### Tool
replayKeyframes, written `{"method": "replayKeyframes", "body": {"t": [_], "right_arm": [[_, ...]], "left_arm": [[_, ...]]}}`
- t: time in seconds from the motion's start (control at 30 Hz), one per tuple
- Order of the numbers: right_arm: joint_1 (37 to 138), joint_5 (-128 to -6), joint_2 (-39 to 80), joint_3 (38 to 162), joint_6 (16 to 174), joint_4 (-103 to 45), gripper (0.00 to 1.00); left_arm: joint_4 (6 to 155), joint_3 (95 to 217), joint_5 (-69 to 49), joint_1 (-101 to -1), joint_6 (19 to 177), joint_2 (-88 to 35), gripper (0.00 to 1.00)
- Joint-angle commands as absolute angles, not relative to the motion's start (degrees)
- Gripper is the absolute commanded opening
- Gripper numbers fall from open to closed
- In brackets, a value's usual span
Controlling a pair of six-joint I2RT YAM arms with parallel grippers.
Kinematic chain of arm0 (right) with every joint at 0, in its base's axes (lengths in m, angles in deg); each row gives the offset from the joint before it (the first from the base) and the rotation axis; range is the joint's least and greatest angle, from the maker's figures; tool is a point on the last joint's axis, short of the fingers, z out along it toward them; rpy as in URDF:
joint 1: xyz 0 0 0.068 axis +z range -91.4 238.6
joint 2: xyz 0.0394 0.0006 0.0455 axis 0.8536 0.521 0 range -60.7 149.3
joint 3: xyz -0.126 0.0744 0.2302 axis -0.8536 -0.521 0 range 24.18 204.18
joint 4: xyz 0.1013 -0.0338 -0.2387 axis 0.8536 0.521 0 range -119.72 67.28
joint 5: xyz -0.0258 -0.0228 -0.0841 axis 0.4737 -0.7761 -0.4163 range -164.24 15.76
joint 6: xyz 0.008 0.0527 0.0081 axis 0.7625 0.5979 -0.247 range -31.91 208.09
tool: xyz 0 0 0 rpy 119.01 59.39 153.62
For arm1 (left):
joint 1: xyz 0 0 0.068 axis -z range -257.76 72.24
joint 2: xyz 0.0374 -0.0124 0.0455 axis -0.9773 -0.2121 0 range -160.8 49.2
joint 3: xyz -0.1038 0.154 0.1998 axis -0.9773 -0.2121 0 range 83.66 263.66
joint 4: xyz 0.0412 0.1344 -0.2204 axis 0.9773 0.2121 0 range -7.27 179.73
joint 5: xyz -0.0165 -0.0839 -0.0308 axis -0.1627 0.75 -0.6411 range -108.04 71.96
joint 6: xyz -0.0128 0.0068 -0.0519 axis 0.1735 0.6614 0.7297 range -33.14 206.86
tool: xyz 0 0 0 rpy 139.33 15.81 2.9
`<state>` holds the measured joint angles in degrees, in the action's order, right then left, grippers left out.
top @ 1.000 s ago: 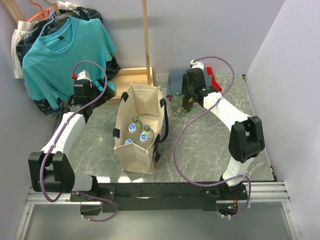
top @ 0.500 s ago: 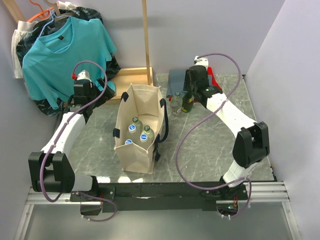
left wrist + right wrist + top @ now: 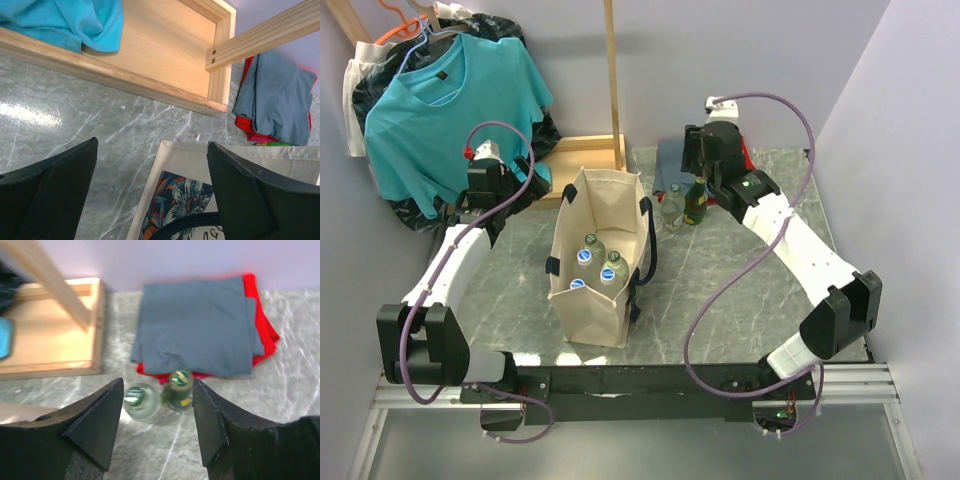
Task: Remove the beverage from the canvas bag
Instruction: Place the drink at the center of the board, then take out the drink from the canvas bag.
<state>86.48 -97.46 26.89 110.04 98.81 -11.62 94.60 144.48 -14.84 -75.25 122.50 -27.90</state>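
Observation:
The beige canvas bag (image 3: 592,300) stands open in the middle of the table, with several capped beverage bottles (image 3: 608,270) upright inside. To its right, a clear bottle (image 3: 672,206) and a green bottle (image 3: 695,203) stand side by side on the marble. My right gripper (image 3: 697,176) hovers above them, open and holding nothing. In the right wrist view the clear bottle (image 3: 141,401) and green bottle (image 3: 178,389) lie below the right gripper (image 3: 157,395), apart from both fingers. My left gripper (image 3: 152,152) is open to the left of the canvas bag.
A wooden stand base (image 3: 588,152) with an upright post sits behind the bag. A teal shirt (image 3: 440,100) hangs over a black plastic bag at the back left. Folded grey and red cloths (image 3: 200,325) lie behind the two bottles. Walls close in on both sides.
My right gripper has opened, let go of the green bottle and risen back away from it. The green bottle now stands free beside the clear one. The left arm has not moved.

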Motion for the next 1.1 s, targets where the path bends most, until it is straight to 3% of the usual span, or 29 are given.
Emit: {"method": "replayKeyframes", "body": {"t": [0.0, 0.4, 1.07], "right_arm": [[90.32, -94.90, 24.91, 117.59, 95.04, -7.32, 0.64], [100.52, -81.73, 25.08, 126.83, 93.27, -0.11, 0.69], [102.90, -65.63, 41.60, 141.50, 88.62, 11.75, 0.68]], "left_arm": [[93.54, 146.15, -14.62, -74.94, 122.37, -26.48, 0.96], [96.78, 150.80, -15.85, -74.94, 121.06, -26.48, 0.96], [103.02, 171.11, -17.60, -75.03, 117.54, -41.06, 0.96]]}}
